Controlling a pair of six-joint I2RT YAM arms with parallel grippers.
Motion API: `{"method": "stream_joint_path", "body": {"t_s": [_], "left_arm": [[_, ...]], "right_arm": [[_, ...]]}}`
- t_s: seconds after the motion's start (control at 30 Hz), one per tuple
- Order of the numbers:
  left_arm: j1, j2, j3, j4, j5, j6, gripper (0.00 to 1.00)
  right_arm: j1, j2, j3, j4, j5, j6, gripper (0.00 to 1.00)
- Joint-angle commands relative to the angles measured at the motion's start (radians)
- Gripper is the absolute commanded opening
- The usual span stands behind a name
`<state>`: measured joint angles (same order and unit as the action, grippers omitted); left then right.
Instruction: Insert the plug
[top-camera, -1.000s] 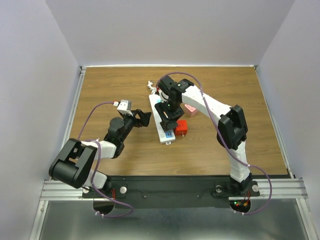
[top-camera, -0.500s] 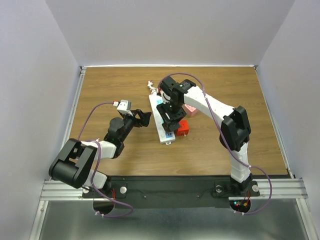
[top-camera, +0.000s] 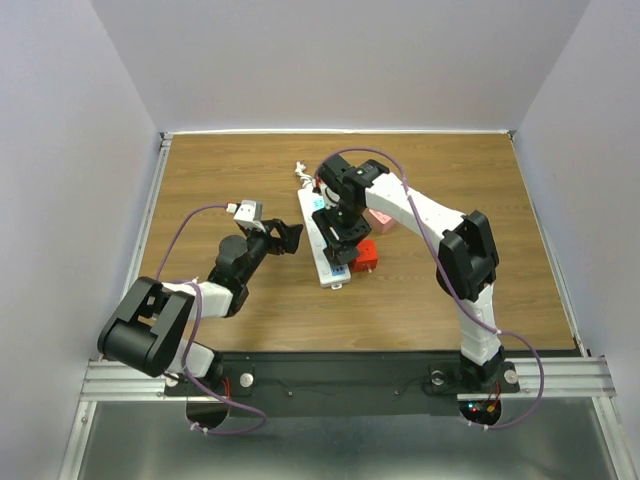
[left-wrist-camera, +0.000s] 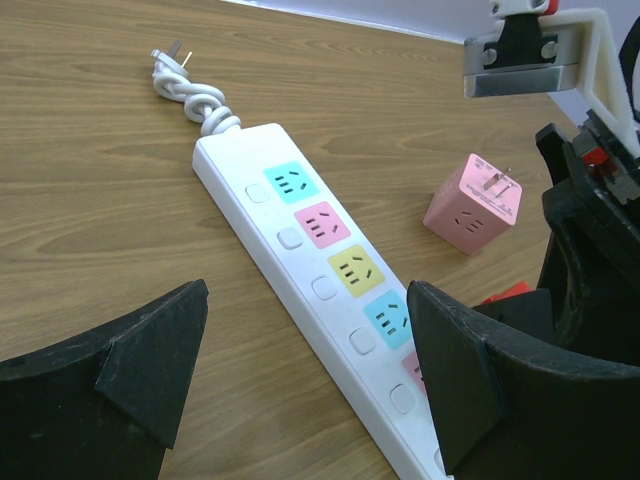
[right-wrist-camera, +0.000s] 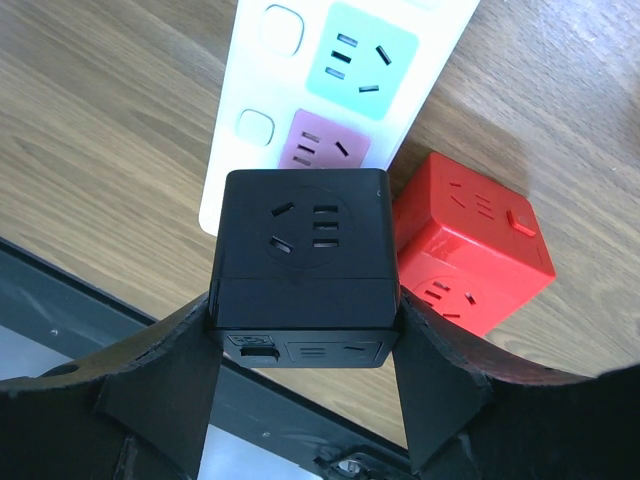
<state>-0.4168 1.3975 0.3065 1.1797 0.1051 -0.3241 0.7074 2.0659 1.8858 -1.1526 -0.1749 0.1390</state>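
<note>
A white power strip (top-camera: 322, 238) with coloured sockets lies across the table middle; it also shows in the left wrist view (left-wrist-camera: 320, 290) and the right wrist view (right-wrist-camera: 330, 80). My right gripper (right-wrist-camera: 305, 330) is shut on a black cube plug (right-wrist-camera: 303, 265) and holds it over the near end of the strip, above the purple socket (right-wrist-camera: 322, 145). In the top view the right gripper (top-camera: 338, 246) sits over the strip. My left gripper (top-camera: 288, 237) is open and empty, just left of the strip, its fingers (left-wrist-camera: 150, 370) straddling it in the left wrist view.
A red cube adapter (top-camera: 364, 255) lies against the strip's right side, also in the right wrist view (right-wrist-camera: 470, 255). A pink cube adapter (left-wrist-camera: 473, 204) lies further back right (top-camera: 380, 218). The strip's white cord and plug (left-wrist-camera: 185, 85) coil at the far end.
My right gripper with the black cube has shifted slightly to the right and the red cube shows a little more. The left arm has not moved.
</note>
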Motion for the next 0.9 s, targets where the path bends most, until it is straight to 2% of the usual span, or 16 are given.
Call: {"method": "stream_joint_path", "body": {"t_s": [0.0,0.57,0.87], "left_arm": [[0.007,-0.032,-0.018,0.067,0.015,-0.001,0.92],[0.007,-0.037,-0.032,0.081,0.019,-0.003,0.92],[0.007,-0.045,-0.038,0.084,0.022,-0.003,0.92]], "right_arm": [[0.0,0.0,0.041,-0.012,-0.012,0.005,0.01],[-0.002,0.077,0.105,-0.018,-0.008,0.004,0.01],[0.0,0.132,0.148,-0.025,0.051,0.019,0.01]]}}
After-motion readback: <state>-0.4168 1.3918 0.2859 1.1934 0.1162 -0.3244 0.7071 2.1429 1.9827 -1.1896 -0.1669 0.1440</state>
